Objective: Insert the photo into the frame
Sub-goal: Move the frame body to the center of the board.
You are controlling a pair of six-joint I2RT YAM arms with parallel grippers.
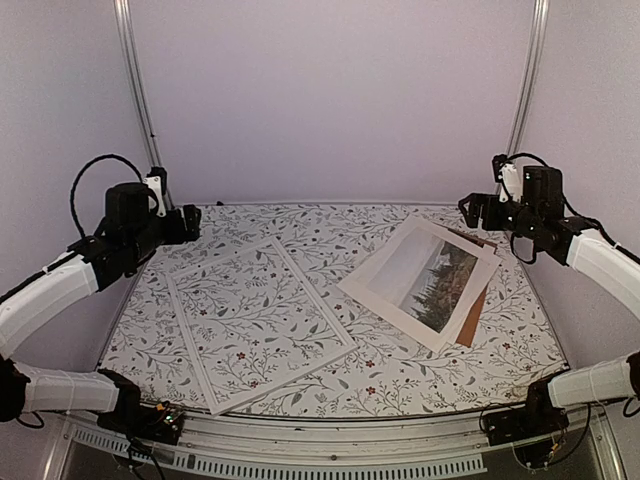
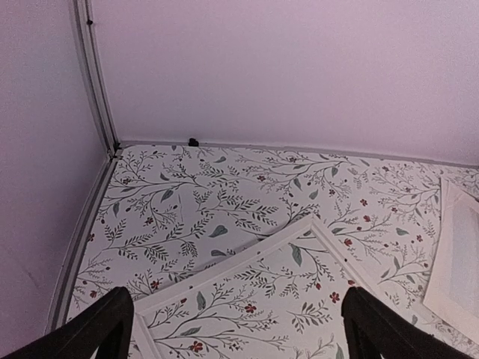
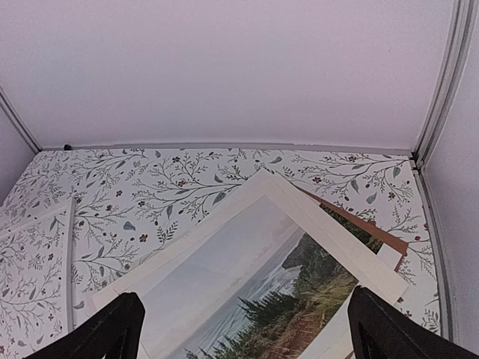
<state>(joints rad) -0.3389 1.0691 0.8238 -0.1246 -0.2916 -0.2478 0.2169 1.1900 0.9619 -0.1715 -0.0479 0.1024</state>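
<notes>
Photo (image 1: pixel 425 280) covers brown panel (image 1: pixel 473 322) — frame (image 1: pixel 258 322) lies apart.

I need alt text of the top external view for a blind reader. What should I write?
A large white-bordered landscape photo lies face up on a brown hardboard panel at the right of a floral-patterned table; a thin white rectangular frame lies flat to its left, apart from it. The left gripper and right gripper hang above, empty.

You see a white frame (image 1: pixel 258 322), a white-bordered photo (image 1: pixel 425 282) with dark trees, a brown panel (image 1: pixel 473 322), and a leaf-patterned white tabletop (image 1: pixel 330 235).
</notes>
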